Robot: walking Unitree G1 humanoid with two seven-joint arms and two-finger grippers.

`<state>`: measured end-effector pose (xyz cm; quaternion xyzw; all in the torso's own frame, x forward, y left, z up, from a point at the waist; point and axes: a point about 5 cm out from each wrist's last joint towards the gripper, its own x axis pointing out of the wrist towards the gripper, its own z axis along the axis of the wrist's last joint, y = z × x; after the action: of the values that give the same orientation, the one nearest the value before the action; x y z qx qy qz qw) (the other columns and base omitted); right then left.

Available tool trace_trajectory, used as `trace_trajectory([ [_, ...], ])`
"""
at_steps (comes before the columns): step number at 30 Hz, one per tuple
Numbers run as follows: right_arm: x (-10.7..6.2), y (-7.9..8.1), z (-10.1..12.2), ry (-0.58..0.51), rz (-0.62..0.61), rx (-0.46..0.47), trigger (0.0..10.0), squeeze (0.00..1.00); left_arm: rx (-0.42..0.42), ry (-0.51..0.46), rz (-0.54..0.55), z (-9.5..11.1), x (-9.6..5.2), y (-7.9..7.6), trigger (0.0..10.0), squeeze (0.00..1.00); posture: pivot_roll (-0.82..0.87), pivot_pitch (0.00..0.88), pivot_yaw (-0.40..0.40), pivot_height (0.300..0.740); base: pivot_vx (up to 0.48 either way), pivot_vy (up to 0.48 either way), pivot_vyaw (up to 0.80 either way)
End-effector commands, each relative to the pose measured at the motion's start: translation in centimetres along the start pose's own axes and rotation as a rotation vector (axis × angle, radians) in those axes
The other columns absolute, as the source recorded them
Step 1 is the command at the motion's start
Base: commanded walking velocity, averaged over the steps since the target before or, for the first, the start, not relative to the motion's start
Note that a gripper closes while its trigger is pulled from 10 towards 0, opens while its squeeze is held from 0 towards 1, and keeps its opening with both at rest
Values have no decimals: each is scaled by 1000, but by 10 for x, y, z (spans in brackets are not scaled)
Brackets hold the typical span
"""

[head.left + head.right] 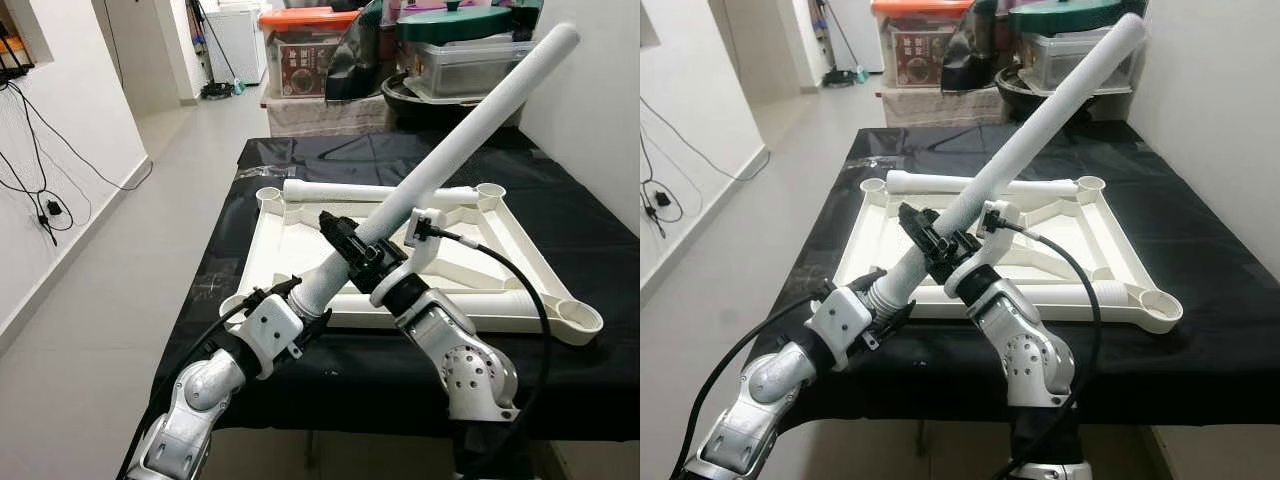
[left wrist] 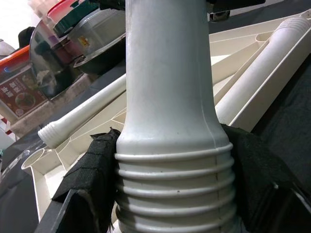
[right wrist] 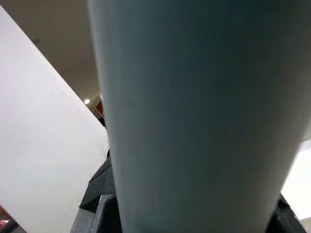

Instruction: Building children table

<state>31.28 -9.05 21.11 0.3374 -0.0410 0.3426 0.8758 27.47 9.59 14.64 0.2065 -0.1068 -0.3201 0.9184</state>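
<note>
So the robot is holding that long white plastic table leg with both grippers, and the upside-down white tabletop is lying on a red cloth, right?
Not quite: the cloth under the upside-down white tabletop is black, not red, as the left eye view shows. The rest holds: the left gripper grips the long white plastic table leg at its ribbed end, and the right gripper clamps it a little higher.

Silver arms (image 1: 200,395), white wrist housings, black cables, black padded fingers (image 2: 92,179)
</note>
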Motion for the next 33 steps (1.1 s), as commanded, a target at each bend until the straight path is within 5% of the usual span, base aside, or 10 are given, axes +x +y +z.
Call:
trace_trajectory([
  [1,7,10,-4,19,51,14,0,0,34,5,-117,1,2,-18,10000,0,56,0,7,740,0,0,0],
  [15,6,9,-3,11,48,22,0,0,-4,58,-128,-7,-4,-22,10000,0,57,0,3,740,0,0,0],
  [16,7,9,-1,-2,50,27,0,0,-69,94,-115,-13,-6,-20,10000,1000,56,0,3,740,0,0,0],
  [25,9,10,7,-31,56,23,0,0,-56,129,-119,-19,-8,-19,10000,1000,55,0,4,740,0,0,0],
  [26,9,10,9,-40,56,19,0,0,-40,141,-113,-21,-8,-19,10000,0,55,0,4,740,0,0,0],
  [29,10,10,12,-49,50,10,0,0,-38,149,-106,-22,-8,-18,10000,0,56,0,1,740,0,0,0],
  [30,11,8,17,-70,17,-26,8392,0,-37,158,-96,-23,-8,-17,10000,0,57,0,3,740,0,0,0],
  [31,11,8,17,-70,17,-26,8392,0,-37,158,-96,-23,-8,-17,10000,0,57,0,3,740,0,0,0],
  [32,12,2,24,-104,-40,-72,10000,0,-38,164,-77,-23,-8,-16,10000,0,56,0,0,740,0,0,0],
  [33,12,2,24,-104,-40,-72,10000,0,-38,164,-77,-23,-8,-16,10000,0,56,0,0,740,0,0,0],
])
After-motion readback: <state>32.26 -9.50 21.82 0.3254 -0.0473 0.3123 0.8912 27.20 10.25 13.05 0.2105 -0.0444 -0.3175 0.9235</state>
